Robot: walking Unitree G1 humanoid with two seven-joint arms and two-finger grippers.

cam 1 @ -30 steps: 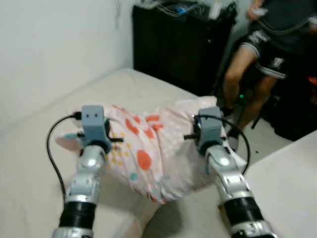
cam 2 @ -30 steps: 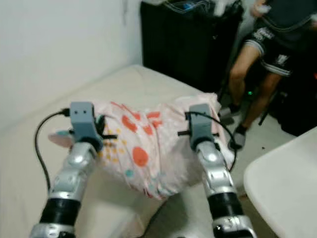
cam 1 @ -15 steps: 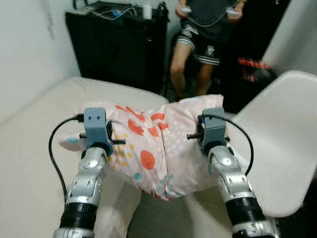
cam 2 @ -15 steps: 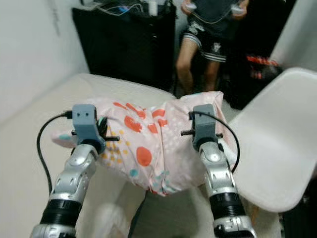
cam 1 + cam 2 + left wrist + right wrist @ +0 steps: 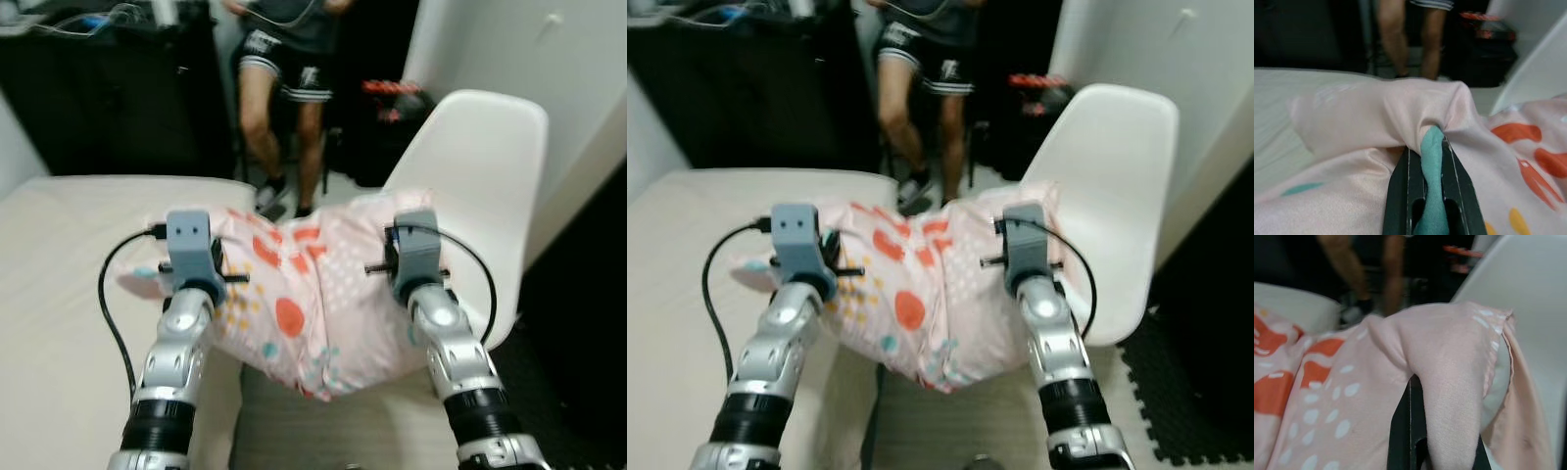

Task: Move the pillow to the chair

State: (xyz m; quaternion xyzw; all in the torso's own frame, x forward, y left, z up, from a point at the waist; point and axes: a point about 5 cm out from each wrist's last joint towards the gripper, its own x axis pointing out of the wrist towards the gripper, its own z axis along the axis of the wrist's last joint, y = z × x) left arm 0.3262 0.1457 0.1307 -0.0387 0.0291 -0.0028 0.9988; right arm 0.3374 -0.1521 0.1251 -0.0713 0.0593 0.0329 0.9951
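Pillow (image 5: 294,304) hangs in the air between both arms, over the bed (image 5: 59,294) edge, in front of the white chair (image 5: 480,176). Left gripper (image 5: 1432,147) pinches a fold at its left end. Right gripper (image 5: 1415,396) pinches cloth at its right corner. A person (image 5: 284,88) sits behind.
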